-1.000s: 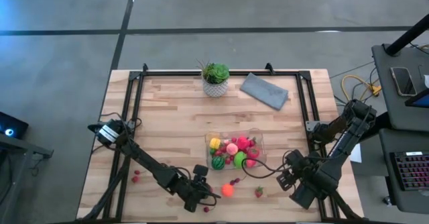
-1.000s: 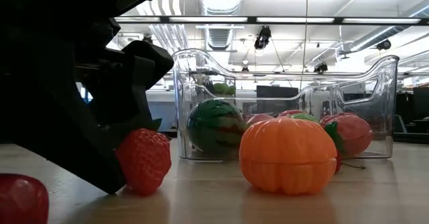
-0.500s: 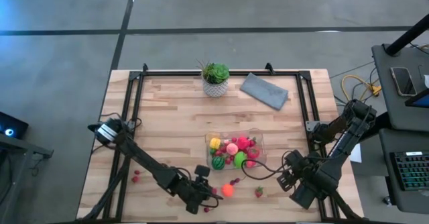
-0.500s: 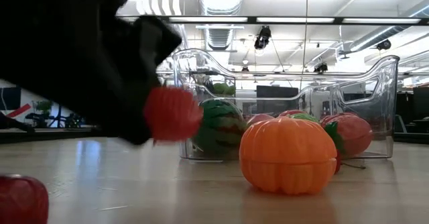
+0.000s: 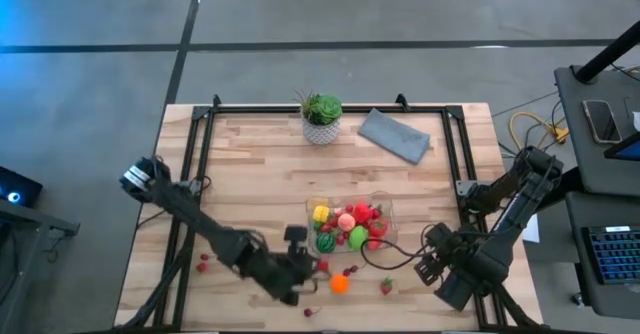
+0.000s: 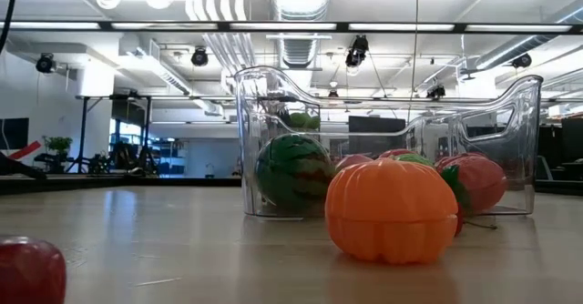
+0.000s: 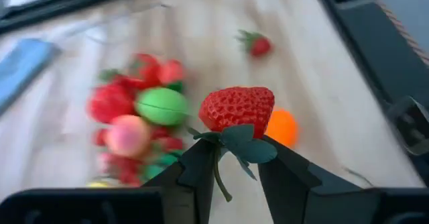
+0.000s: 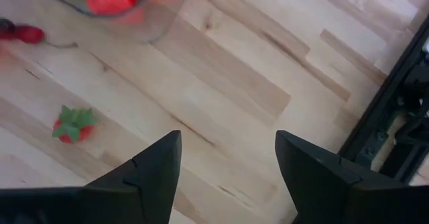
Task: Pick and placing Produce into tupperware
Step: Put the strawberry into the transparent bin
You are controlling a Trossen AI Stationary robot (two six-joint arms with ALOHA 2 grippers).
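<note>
The clear tupperware (image 5: 350, 223) stands at the table's middle front and holds a striped melon (image 6: 291, 171) and several red, green, pink and yellow fruits. My left gripper (image 5: 312, 270) is just near-left of it, above the table, shut on a red strawberry (image 7: 236, 108). My right gripper (image 8: 228, 167) is open and empty over the front right of the table (image 5: 428, 264). An orange fruit (image 5: 340, 284), a second strawberry (image 5: 386, 287) and cherries (image 8: 20, 33) lie on the wood near the front edge. My left gripper pinches the strawberry's green leafy cap end (image 7: 233, 139) between its two fingers. The red body sticks out past the fingertips. The fingers come from the table's left. The strawberry is lifted clear of the table.
A potted plant (image 5: 321, 117) and a folded grey cloth (image 5: 394, 135) sit at the far edge. Small red fruits lie at the front left (image 5: 203, 264) and by the front edge (image 5: 310, 312). A black frame (image 5: 200, 174) runs along the table's sides.
My left gripper has risen from the table with the strawberry and gone toward the far right, toward the tupperware, leaving the low view. The strawberry, on the wood a second ago, is now lifted clear.
</note>
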